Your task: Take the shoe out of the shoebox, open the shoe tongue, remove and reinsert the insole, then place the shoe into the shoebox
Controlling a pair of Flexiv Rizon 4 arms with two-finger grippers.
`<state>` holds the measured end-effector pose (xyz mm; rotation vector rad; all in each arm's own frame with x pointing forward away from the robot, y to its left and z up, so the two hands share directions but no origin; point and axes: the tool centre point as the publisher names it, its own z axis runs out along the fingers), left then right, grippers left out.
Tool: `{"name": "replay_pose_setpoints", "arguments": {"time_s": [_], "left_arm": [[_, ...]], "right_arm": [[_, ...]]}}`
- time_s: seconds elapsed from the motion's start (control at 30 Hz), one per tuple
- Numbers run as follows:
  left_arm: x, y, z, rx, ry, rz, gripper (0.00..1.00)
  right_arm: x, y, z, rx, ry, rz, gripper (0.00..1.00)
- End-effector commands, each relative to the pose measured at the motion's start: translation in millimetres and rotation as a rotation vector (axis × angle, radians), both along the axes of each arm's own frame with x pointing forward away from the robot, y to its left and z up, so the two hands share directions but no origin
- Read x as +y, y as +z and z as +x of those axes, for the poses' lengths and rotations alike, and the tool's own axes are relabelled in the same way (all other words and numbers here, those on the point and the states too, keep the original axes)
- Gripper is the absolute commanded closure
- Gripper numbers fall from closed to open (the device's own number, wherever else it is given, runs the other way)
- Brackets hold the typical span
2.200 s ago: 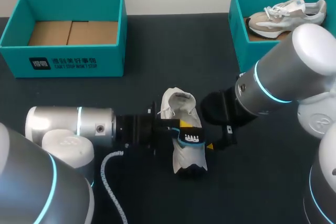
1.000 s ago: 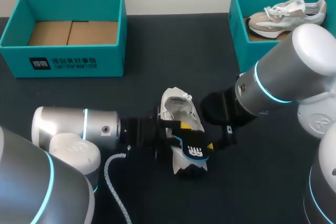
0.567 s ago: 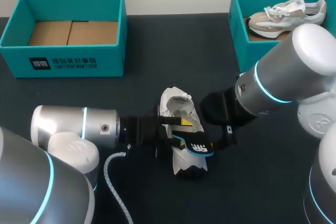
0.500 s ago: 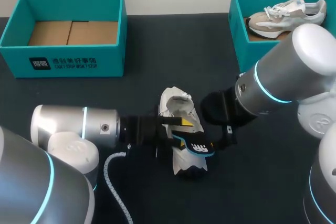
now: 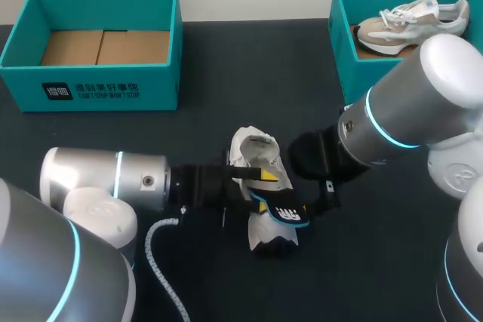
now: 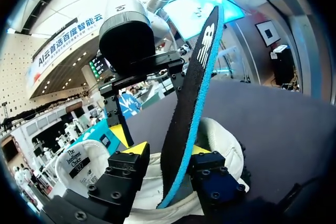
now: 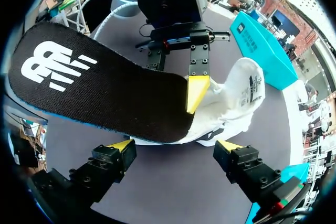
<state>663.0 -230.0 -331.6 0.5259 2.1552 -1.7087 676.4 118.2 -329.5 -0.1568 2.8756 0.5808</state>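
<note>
L end effector [image 5: 264, 188] partly open around insole [image 5: 285, 210], tilted up over white shoe [image 5: 255, 148] mid-table

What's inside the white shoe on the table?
A black insole sticks up out of the white shoe, loose between the left gripper's fingers. Its lower end sits in the opening. The rest of the inside is hidden by the insole and the shoe's sides.

Silver-white arms [image 5: 79, 175], cyan light rings [image 5: 118, 176]
</note>
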Motion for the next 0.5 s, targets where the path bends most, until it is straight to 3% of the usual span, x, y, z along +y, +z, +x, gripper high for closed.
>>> {"name": "replay_pose_setpoints", "arguments": {"time_s": [0.03, 0.33, 0.4, 0.47, 0.5], "left_arm": [[9, 9, -9.4, -0.006, 0.001, -0.002, 0.54], [16, 21, -23.4, -0.025, 0.001, -0.024, 0.61], [17, 23, -26.1, -0.033, 0.0, -0.031, 0.69], [17, 24, -27.6, -0.036, -0.001, -0.033, 1.0], [17, 23, -28.5, -0.04, -0.005, -0.03, 1.0]], "right_arm": [[0, -1, -1.3, -0.003, 0.0, 0.002, 0.0], [0, -1, -1.3, -0.003, 0.0, 0.002, 0.0], [0, -1, -1.3, -0.003, 0.0, 0.002, 0.0], [0, -1, -1.3, -0.003, 0.0, 0.002, 0.0], [0, -1, -1.3, -0.003, 0.0, 0.002, 0.0]]}}
